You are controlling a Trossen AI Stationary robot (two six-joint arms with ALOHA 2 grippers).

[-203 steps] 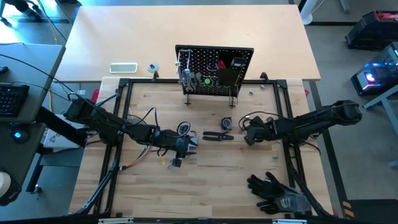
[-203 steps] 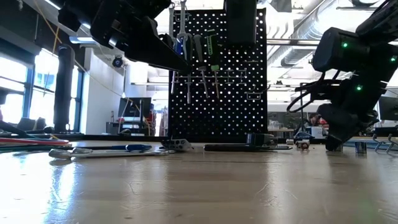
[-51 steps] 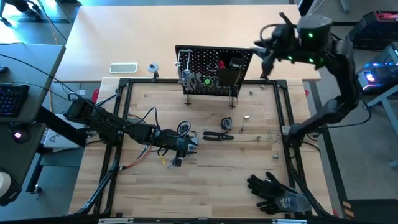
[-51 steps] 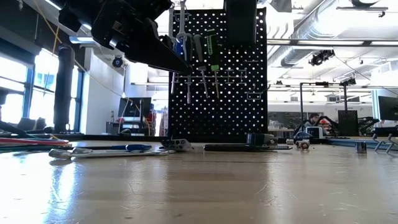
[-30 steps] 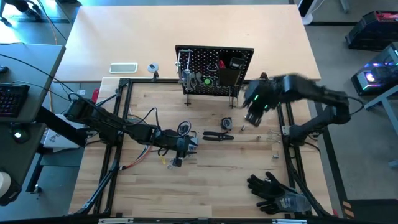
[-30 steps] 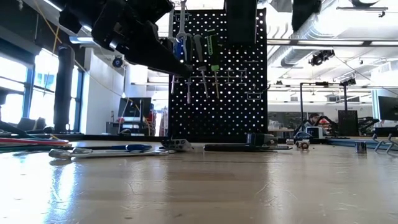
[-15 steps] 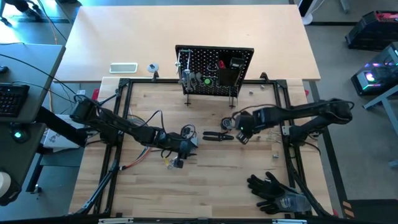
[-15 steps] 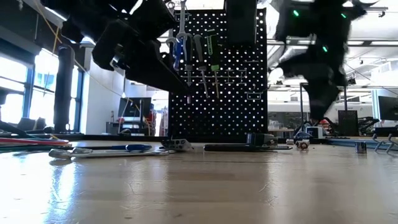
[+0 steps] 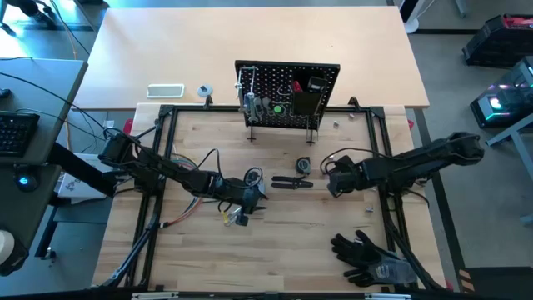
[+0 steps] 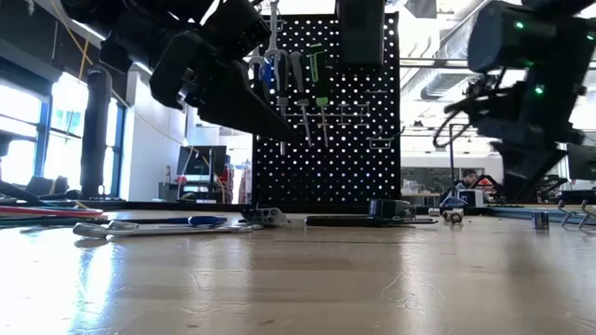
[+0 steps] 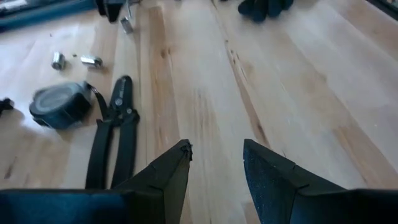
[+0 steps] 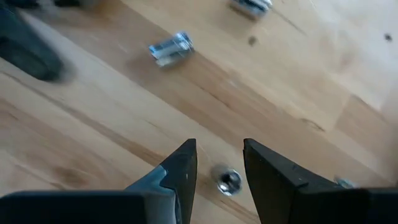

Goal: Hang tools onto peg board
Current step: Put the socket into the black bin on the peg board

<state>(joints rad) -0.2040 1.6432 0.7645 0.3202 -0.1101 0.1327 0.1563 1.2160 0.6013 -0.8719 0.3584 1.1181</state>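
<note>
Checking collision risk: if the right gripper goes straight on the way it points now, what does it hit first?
Probably the small silver socket between the open fingers of the right gripper, lying on the table. Depth is unclear; it may meet bare wood first. Nothing is held.

peg board [image 9: 287, 93] behind pliers [image 9: 291, 182] — gloves [image 9: 371, 258] front-right

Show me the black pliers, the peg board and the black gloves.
black pliers [image 9: 291, 182], high view, on the handles.
peg board [image 9: 275, 83], high view, on its perforated panel.
black gloves [image 9: 362, 254], high view, on the palm.
</note>
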